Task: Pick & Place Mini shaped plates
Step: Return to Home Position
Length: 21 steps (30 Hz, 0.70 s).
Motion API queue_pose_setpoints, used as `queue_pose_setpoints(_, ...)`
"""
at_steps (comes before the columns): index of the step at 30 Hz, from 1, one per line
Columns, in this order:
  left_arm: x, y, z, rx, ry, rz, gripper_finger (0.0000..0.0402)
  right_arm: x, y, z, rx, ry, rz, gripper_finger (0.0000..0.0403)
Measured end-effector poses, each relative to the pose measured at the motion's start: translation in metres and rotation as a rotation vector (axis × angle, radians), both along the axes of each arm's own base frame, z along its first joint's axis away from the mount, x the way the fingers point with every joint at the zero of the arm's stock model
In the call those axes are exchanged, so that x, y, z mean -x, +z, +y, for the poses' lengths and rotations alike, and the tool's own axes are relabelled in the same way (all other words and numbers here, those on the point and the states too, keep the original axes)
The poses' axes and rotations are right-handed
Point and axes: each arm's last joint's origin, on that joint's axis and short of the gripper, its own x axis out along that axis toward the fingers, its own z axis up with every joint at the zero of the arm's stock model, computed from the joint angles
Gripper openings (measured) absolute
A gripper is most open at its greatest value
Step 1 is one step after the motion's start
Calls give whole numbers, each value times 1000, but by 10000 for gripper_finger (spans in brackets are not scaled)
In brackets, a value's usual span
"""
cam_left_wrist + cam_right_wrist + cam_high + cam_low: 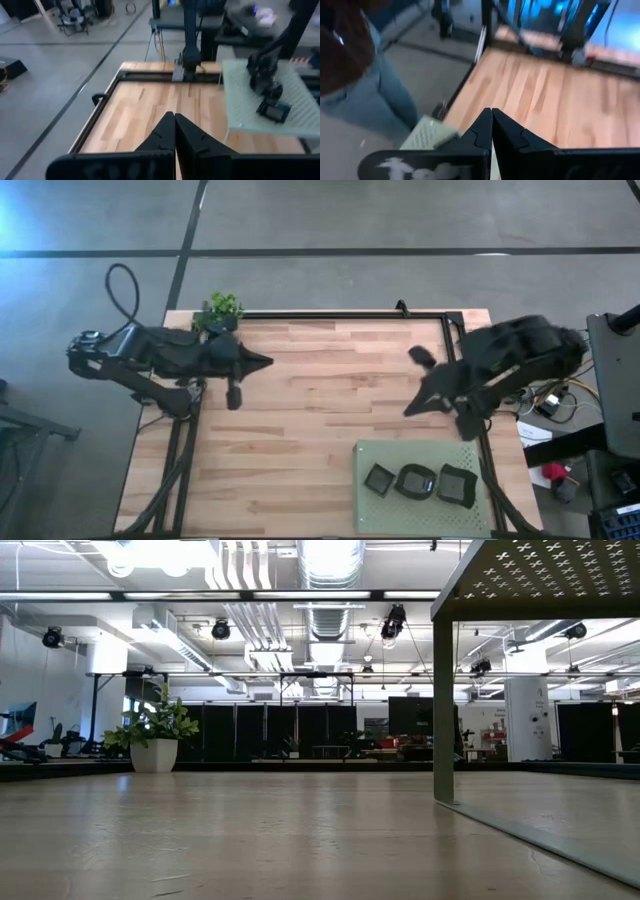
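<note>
Your step in hand reads as the return to rest: the plates (415, 482) sit in three stacks on the green shelf (380, 517) by the right arm, and left gripper (262, 362) and right gripper (412, 408) are both pinched closed on nothing. Next, fold both arms clear of the shelf. The high view and the left wrist view show all three stacks; only the right wrist view shows a person (375, 95).
</note>
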Motion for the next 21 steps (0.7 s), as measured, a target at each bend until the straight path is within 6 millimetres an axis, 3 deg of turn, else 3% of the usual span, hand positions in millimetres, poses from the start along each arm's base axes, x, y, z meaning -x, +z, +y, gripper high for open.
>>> queue_pose_setpoints(4,19,-8,3,42,-57,-113,0,20,2,-11,-35,-19,-121,8)
queue_pose_setpoints(13,66,-38,14,65,-94,-269,0,62,-15,-29,-119,-100,-323,8)
queue_pose_setpoints(21,109,-61,24,92,-93,-404,0,94,-33,-42,-143,-250,-394,8)
